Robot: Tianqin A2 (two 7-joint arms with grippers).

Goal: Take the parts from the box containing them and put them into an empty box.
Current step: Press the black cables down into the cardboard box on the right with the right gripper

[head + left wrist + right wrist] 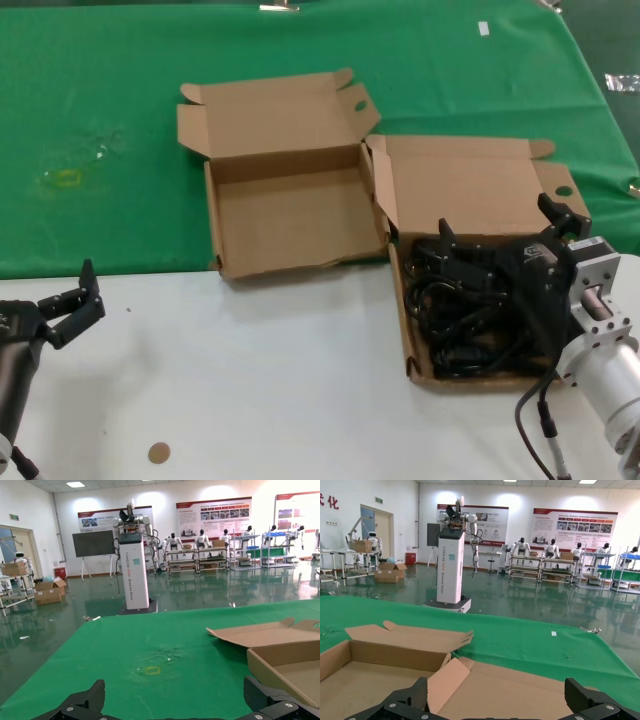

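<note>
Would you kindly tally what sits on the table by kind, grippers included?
Brown cardboard mailer boxes: 2, the empty box and the box holding black cables.
Tangle of coiled black power cables: 1; separate cables cannot be counted.
Small round brown disc: 1.
Grippers: 2, left, right, both open.
Total: 6.

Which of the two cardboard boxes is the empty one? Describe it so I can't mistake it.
On the table lie two open brown boxes side by side. The empty box is the one nearer the robot's left. It has a bare floor and wavy front wall; its neighbour holds black cables.
</note>
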